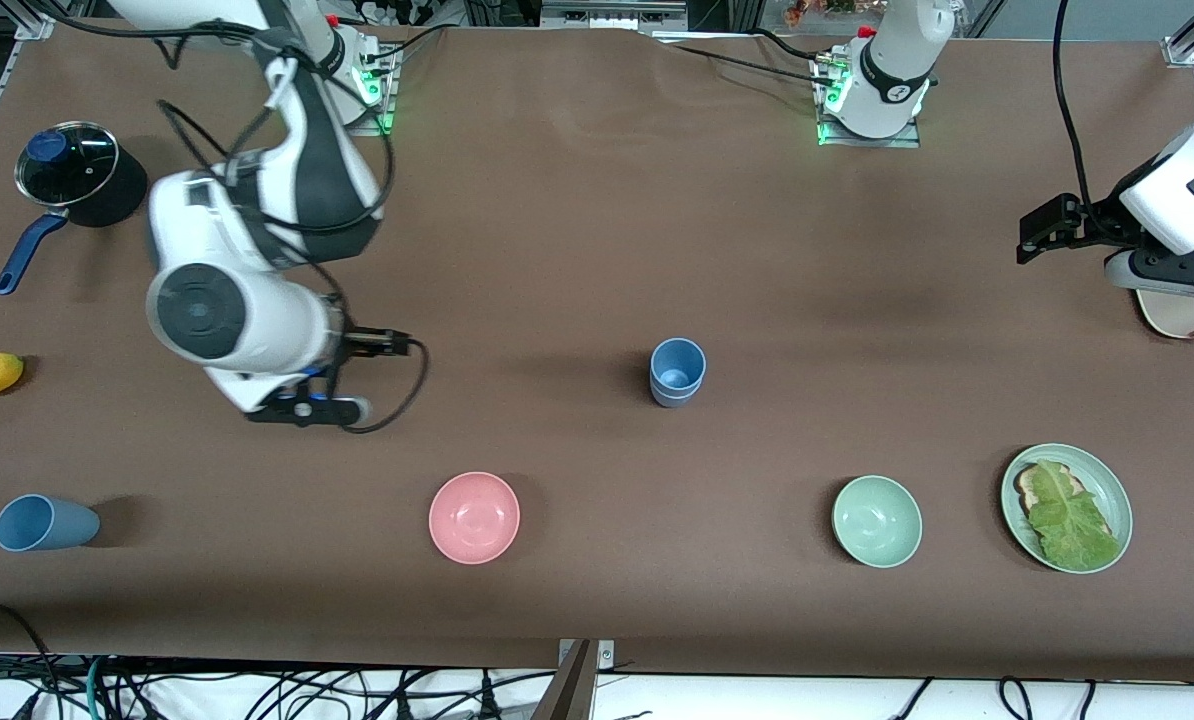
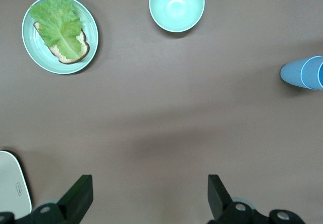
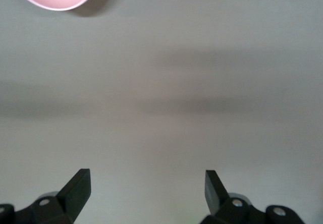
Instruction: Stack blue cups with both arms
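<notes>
Front view: lone blue cup (image 1: 45,523) lies tipped near right arm's table end, nearer camera than cup stack (image 1: 677,372). Right gripper (image 3: 146,193) empty, spread, over bare table; left gripper (image 2: 150,196) likewise, parked. Risk: tipped cup rolls under pinch.

I can't read any text, label, brand, number or sign in any of my views. The right arm (image 1: 247,300) and the left arm (image 1: 1172,215) show only plain white shells with black bands. The white object (image 2: 11,183) at the lower left of the left wrist view carries a small dark mark, too small for me to read. The cups (image 1: 677,371), bowls and plate are all plain.
</notes>
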